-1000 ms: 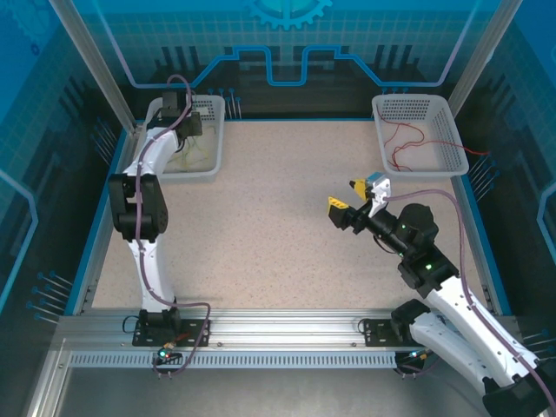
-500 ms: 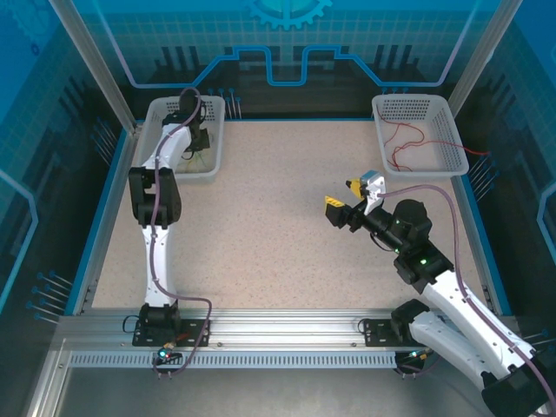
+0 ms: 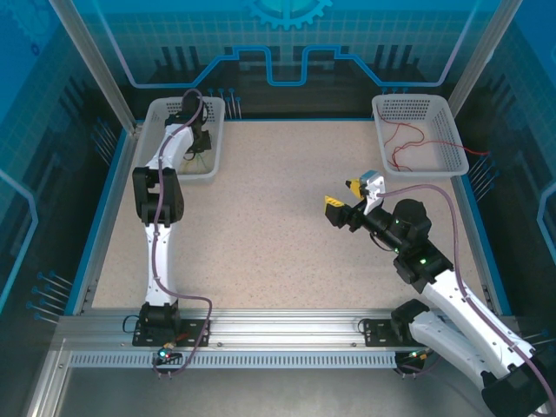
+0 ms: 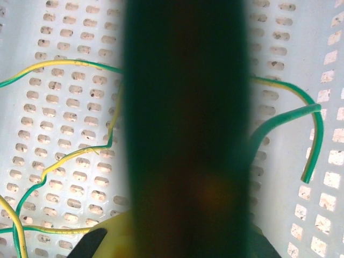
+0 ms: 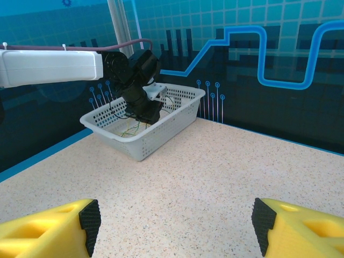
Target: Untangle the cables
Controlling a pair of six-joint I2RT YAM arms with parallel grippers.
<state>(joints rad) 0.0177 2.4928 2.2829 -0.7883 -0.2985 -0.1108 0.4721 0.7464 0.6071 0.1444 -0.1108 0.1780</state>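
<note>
Yellow-green cables (image 4: pixel 64 63) lie in wavy loops on the perforated floor of the left white basket (image 3: pixel 215 130). One thicker green piece (image 4: pixel 312 140) curls at the right. My left gripper (image 3: pixel 198 139) reaches down into that basket. A dark, green-edged blurred band (image 4: pixel 185 129) hangs right in front of its camera and hides the jaws, apart from a bit of a yellow finger (image 4: pixel 115 231). Red cables (image 3: pixel 407 143) lie in the right basket (image 3: pixel 452 122). My right gripper (image 3: pixel 344 195) hovers over the table, open with nothing between its yellow fingers (image 5: pixel 48 228).
The right wrist view faces the left basket (image 5: pixel 161 126), with the left arm (image 5: pixel 54 67) bent over it and yellow-green cables (image 5: pixel 129 128) inside. Bare speckled tabletop (image 3: pixel 269 234) spreads between the two baskets. Blue walls close in the table.
The left arm has stretched further into the left basket, its elbow swinging right and back. The right gripper held almost still.
</note>
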